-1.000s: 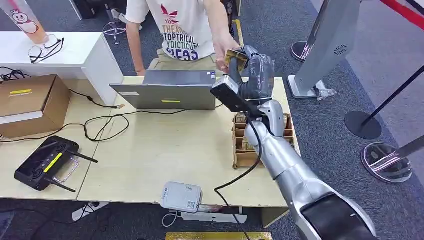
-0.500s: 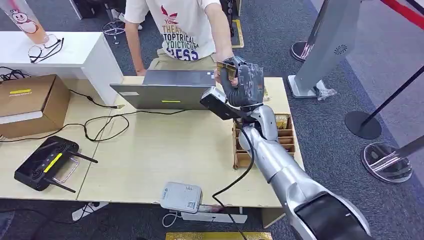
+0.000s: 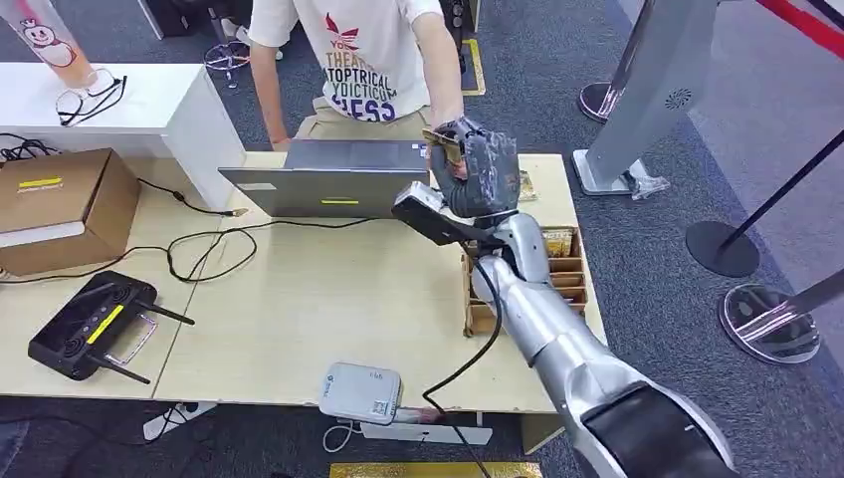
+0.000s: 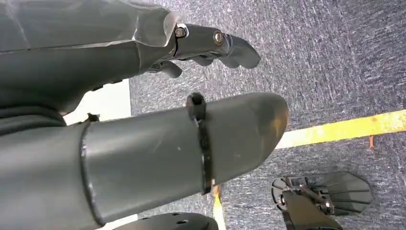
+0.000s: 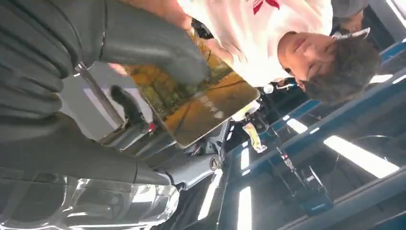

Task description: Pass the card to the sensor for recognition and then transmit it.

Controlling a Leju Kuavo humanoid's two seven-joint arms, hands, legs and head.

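The robot's right hand (image 3: 476,167) grips a gold card (image 3: 444,145), raised just beyond the right end of the open laptop (image 3: 328,177), where a person's hand (image 3: 445,121) meets it. The left hand (image 4: 143,105) hangs over carpet, fingers apart, holding nothing.

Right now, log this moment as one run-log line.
right hand: holds card raised over laptop | left hand: hangs, holds nothing | person: behind table
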